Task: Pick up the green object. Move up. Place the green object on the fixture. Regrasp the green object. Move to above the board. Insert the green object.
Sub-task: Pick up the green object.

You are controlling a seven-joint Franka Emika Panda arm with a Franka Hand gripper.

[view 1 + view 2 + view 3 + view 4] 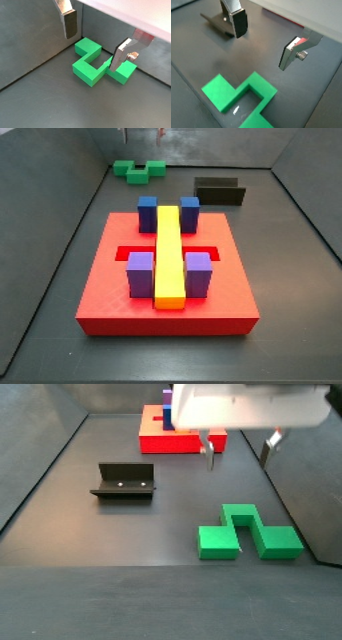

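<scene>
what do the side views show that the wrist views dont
Only the side views show the board's yellow bar and blue and purple blocks.

Only the wrist views show the fingers up close: flat silver plates spread wide, nothing between them.

Both kinds show the green object lying on the dark floor, with the open gripper hanging above it, not touching.
</scene>
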